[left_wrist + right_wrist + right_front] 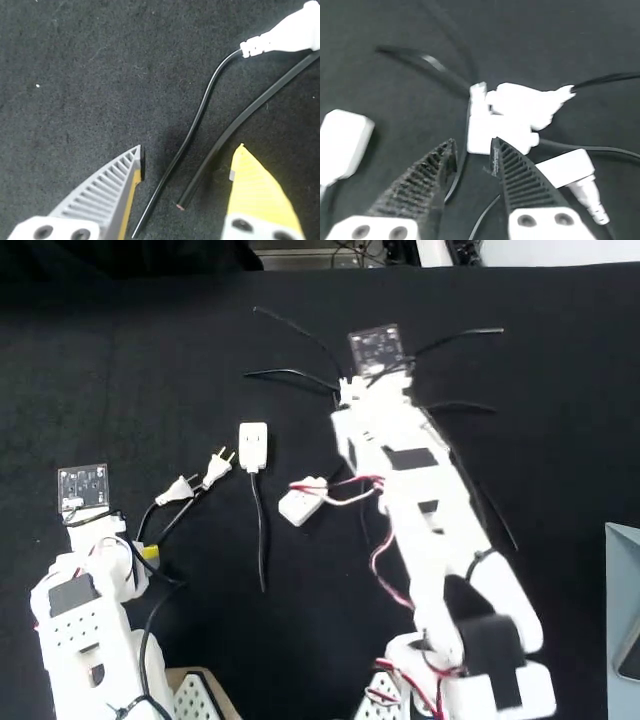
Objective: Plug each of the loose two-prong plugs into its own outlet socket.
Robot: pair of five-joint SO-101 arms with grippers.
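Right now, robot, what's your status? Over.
Left gripper open, over black cables. Right gripper open, white block just ahead. Two loose plugs unplugged, near white socket.

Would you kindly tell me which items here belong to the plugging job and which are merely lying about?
Job: left plug, right plug, corded socket beside them, second socket farther right.
Lying about: grey-blue item at the table's right edge, black table cover.
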